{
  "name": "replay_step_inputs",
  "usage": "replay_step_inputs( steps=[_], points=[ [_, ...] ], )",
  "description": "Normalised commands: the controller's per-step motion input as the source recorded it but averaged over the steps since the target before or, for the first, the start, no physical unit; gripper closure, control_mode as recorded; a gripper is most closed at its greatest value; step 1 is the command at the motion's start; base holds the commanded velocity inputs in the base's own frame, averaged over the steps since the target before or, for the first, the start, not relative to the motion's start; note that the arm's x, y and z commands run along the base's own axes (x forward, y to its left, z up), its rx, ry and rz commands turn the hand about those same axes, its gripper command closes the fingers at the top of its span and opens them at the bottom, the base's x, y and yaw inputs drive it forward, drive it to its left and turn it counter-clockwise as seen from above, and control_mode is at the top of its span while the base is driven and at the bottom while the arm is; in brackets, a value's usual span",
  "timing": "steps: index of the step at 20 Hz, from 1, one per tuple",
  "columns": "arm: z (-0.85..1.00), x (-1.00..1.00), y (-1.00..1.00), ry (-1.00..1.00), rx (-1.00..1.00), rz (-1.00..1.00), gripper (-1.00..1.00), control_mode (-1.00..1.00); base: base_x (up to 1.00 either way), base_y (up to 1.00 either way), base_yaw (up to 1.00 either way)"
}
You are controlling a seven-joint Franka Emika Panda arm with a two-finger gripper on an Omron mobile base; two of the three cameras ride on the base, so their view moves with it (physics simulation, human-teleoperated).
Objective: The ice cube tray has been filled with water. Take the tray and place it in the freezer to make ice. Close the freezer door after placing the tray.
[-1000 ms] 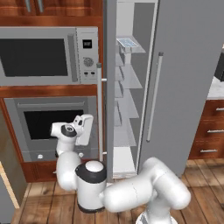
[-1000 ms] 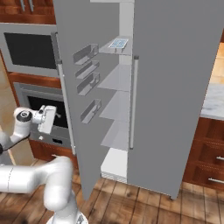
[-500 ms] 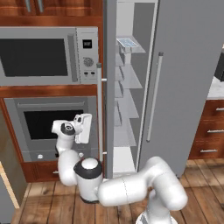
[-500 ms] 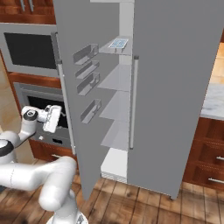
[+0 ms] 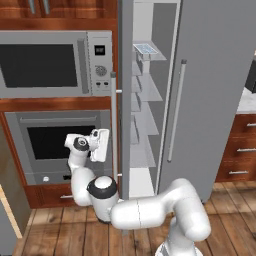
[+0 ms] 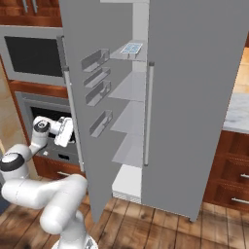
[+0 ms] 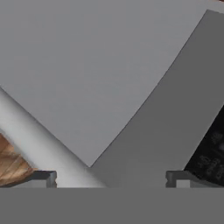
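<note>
While the tray [image 5: 145, 48] sits on the top freezer [image 6: 194, 97] shelf, upper centre, our arm folds low at left, pincer [image 7: 111, 177] spread wide and empty against the open door [image 6: 85, 112] near its handle [image 5: 114, 125].

steel microwave [image 5: 50, 65], wall oven [image 5: 55, 145], wooden floor [image 5: 235, 215]

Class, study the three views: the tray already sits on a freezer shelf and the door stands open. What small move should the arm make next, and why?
Probably press the pincer forward against the freezer door to begin swinging it shut. The ice cube tray already rests on the top shelf, the door stands open, and the hand view shows the open pincer close to the door's grey face beside its handle.
</note>
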Motion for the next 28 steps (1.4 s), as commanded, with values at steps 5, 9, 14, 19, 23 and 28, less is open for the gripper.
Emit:
replay_step_inputs(
  steps=[5, 9, 14, 19, 23, 28],
  points=[
    [-0.17, -0.46, -1.0, 0.0, 0.0, -0.02, -1.0, -1.0, 0.0, 0.0, 0.0],
    [-0.18, -0.38, -1.0, 0.01, 0.0, 0.0, -1.0, -1.0, 0.0, 0.0, 0.0],
    [-0.04, -0.01, -1.0, 0.07, 0.01, 0.0, -1.0, -1.0, 0.0, 0.0, 0.0],
    [0.0, 0.14, -1.0, 0.11, 0.09, 0.1, -1.0, -1.0, 0.0, 0.0, 0.0],
    [-0.01, 0.63, -1.0, 0.12, 0.14, 0.21, -1.0, -1.0, 0.0, 0.0, 0.0],
    [-0.08, 0.83, -1.0, 0.1, 0.13, 0.3, -1.0, -1.0, 0.0, 0.0, 0.0]
  ],
)
